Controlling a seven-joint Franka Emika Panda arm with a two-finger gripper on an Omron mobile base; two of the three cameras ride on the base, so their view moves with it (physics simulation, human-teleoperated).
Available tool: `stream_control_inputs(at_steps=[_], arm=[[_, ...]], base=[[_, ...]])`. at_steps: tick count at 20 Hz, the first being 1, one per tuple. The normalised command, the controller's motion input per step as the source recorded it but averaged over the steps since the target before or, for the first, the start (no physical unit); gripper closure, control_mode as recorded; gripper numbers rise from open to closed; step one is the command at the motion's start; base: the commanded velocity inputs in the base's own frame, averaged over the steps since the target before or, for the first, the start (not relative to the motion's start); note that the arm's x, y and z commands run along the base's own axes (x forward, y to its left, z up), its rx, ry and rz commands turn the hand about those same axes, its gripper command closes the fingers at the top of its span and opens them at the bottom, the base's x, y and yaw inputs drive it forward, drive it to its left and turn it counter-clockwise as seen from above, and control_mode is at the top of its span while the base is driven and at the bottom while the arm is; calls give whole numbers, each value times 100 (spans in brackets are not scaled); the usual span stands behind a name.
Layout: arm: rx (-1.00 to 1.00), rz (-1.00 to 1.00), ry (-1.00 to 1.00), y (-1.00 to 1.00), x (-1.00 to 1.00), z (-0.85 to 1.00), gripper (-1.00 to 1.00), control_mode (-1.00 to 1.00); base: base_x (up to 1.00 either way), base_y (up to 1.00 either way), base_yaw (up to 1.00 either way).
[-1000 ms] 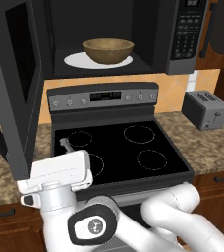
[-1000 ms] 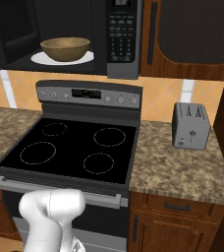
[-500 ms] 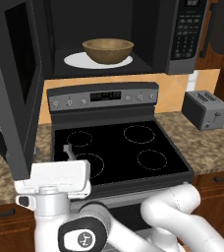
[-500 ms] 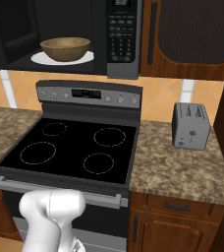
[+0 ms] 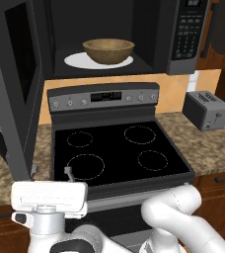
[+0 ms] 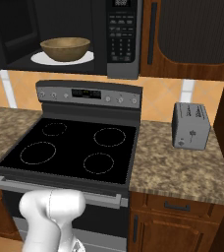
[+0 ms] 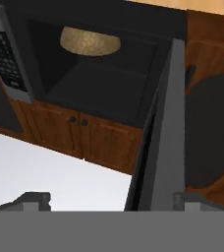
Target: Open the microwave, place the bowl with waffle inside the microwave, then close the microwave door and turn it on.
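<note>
With the bowl (image 5: 108, 51) set on the turntable plate (image 5: 80, 60) inside the microwave (image 6: 84, 37), my jaws stand wide and empty, so next I must swing the open microwave door (image 5: 17, 94) shut.

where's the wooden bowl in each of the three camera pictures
Left base view: bowl upper centre, on the white turntable plate inside the microwave.
Right base view: bowl upper left, on that plate.
Hand view: bowl near the top, seen upside down.
Shared landmark: the keypad strip.
</note>
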Motion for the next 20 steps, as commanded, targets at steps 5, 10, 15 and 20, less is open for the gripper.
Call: stream_control_inputs(at_steps=[5,10,15,20], arm=[[7,2,-12,91,37,-14,-100,-100],[3,0,-7,90,44,-5,-100,-100],[0,-2,-15,40,-7,23,-100,-100],[5,-8,-21,-1,-50,46,-100,-100]], base=[[0,0,0],[0,0,0],[0,0,0],[0,0,0]])
